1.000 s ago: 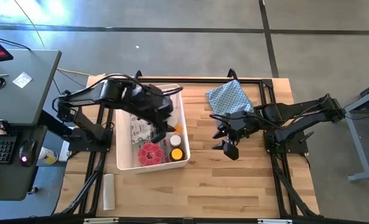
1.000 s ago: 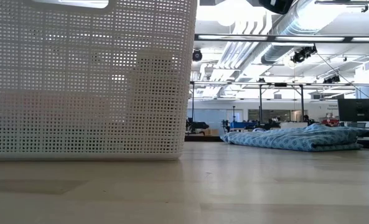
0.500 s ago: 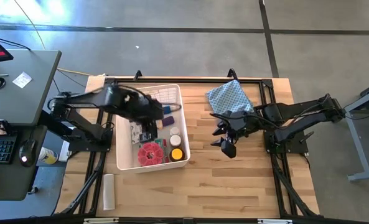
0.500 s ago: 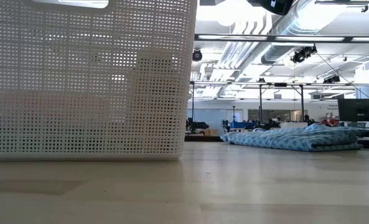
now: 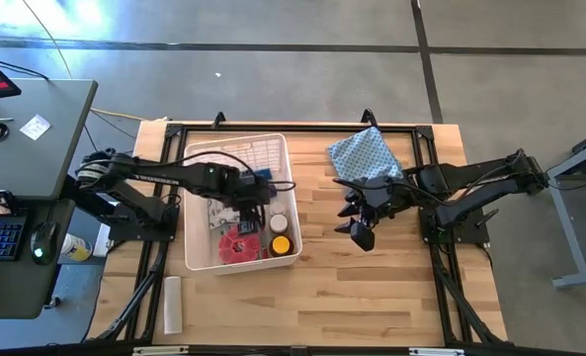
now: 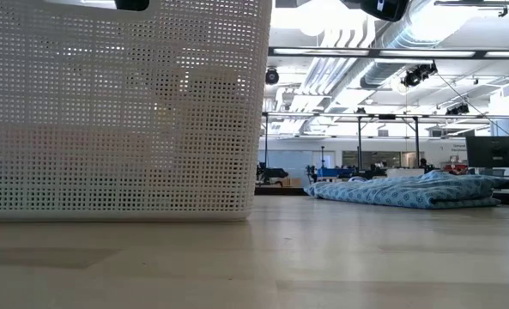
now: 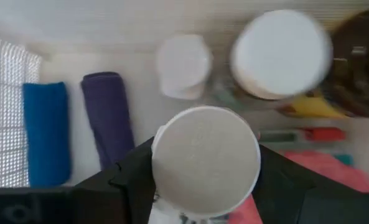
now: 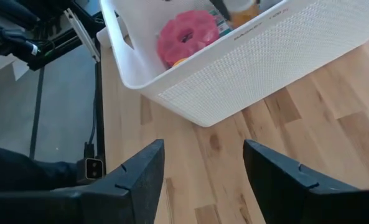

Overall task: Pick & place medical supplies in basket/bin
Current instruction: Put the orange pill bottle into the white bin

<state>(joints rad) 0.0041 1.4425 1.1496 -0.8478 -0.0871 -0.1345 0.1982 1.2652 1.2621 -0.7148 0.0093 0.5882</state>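
Note:
The white slotted bin (image 5: 190,220) stands on the table's left half. It holds blue (image 7: 44,134) and purple (image 7: 106,121) cylinders, two white-capped jars (image 7: 280,53), an amber bottle (image 7: 358,68) and a red disc (image 5: 238,244). My left gripper (image 5: 245,201) reaches down into the bin, shut on another white-capped jar (image 7: 206,158). My right gripper (image 5: 358,233) hovers open above bare wood, to the right of the bin, with nothing between its fingers (image 8: 144,180). My left gripper pinches the white-capped jar between its two fingers, one on each side of the round body just under the lid (image 7: 160,171). The fingers come steeply from above. The jar is upright, lid up, over the bin's contents; its bottom is hidden by the jar itself.
A blue patterned cloth (image 5: 365,156) lies folded at the table's far edge, right of the bin, and shows in the low view (image 6: 409,190). A white roll (image 5: 172,303) lies near the front left corner. Bare wood stretches between bin and right arm.
My left gripper has come down from above the bin into it, tipping more steeply downward and shifting slightly toward the table's left. My right gripper has stayed where it was.

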